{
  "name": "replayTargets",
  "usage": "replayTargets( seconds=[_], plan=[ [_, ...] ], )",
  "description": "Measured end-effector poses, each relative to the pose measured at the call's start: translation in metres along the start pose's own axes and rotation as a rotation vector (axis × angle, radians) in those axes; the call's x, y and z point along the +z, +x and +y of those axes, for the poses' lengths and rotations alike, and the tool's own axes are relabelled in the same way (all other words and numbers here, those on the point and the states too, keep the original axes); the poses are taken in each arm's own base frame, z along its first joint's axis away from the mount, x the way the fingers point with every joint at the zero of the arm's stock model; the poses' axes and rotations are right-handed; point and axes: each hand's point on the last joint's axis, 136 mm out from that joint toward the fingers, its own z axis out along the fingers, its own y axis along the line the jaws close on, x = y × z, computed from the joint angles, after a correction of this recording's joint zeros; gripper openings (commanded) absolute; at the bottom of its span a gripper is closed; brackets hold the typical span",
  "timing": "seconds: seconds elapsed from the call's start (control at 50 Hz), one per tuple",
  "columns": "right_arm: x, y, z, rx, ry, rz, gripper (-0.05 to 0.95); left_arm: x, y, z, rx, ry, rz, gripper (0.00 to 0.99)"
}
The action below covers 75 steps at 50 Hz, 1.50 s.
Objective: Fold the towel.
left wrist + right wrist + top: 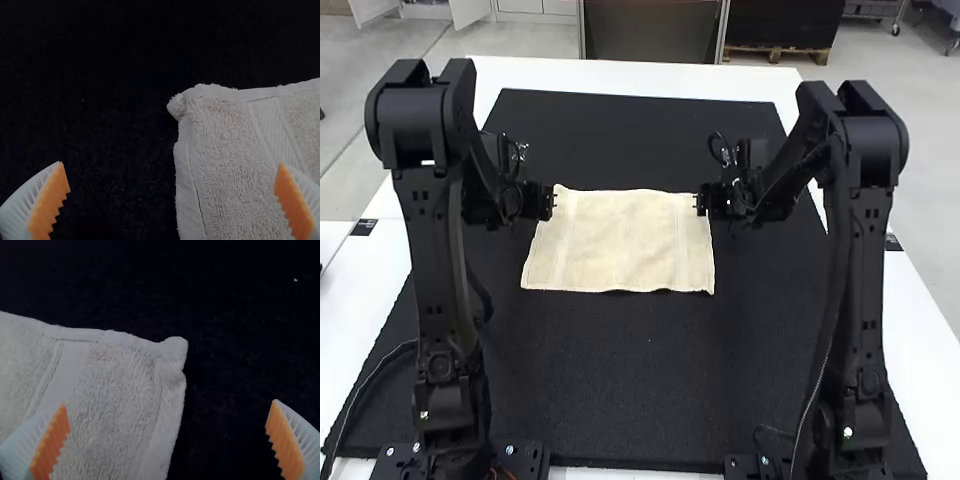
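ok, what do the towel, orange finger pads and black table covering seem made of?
Towel: looks like terry cloth, likely cotton; fuzzy pile, flat woven band, stitched hem.
Orange finger pads: matte, probably rubber or flexible plastic; molded-looking serrated edges, even colour.
Black table covering: dull, no glare; could be felt or another fabric, can't confirm.

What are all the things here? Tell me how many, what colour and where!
Towel: 1, cream, lying flat on the mat between the grippers
Mat: 1, black, on the table
Table: 1, white, under the mat
Small patches: 2, dark, one on each side of the table
Cables: at least 2, dark, near the arms' lower parts
Arms: 2, black, one left, one right
Grippers: 2, open, at the towel's far corners; white fingers, orange pads
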Motion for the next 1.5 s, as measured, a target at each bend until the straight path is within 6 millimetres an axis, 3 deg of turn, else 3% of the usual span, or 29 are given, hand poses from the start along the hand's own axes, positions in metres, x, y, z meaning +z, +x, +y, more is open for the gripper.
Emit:
replayTargets(
  seconds=[0.7, 0.76, 0.84, 0.92, 0.96, 0.98, 1.08, 1.14, 1.18, 1.5],
  plan=[
    [0.016, -0.002, -0.001, -0.001, -0.004, -0.005, 0.90, 0.026, 0.017, -0.011, 0.003, 0.043, 0.036, 0.936],
    [0.016, -0.002, -0.001, -0.001, -0.004, -0.003, 0.87, 0.026, 0.017, -0.011, 0.004, 0.042, 0.032, 0.930],
    [0.016, -0.002, -0.001, -0.003, -0.004, -0.001, 0.78, 0.027, 0.017, -0.011, 0.009, 0.041, 0.028, 0.821],
    [0.017, 0.000, -0.001, -0.006, 0.000, 0.009, 0.46, 0.028, 0.018, -0.010, 0.011, 0.040, 0.027, 0.628],
    [0.017, 0.001, -0.001, -0.005, -0.002, 0.017, 0.18, 0.029, 0.019, -0.008, 0.014, 0.030, 0.025, 0.616],
    [0.017, 0.002, -0.001, -0.004, -0.004, 0.020, 0.14, 0.029, 0.019, -0.006, 0.014, 0.025, 0.024, 0.616],
    [0.017, 0.005, 0.005, 0.000, -0.034, 0.032, 0.06, 0.030, 0.019, -0.003, 0.010, 0.022, 0.024, 0.520],
    [0.017, 0.004, 0.006, 0.002, -0.043, 0.030, 0.02, 0.030, 0.019, -0.002, 0.007, 0.022, 0.024, 0.152],
    [0.017, 0.004, 0.007, 0.003, -0.046, 0.030, 0.00, 0.031, 0.021, -0.003, 0.007, 0.029, 0.025, 0.030],
    [0.017, 0.004, 0.007, 0.005, -0.049, 0.029, -0.01, 0.033, 0.019, -0.007, 0.005, 0.056, 0.011, 0.026]
  ],
)
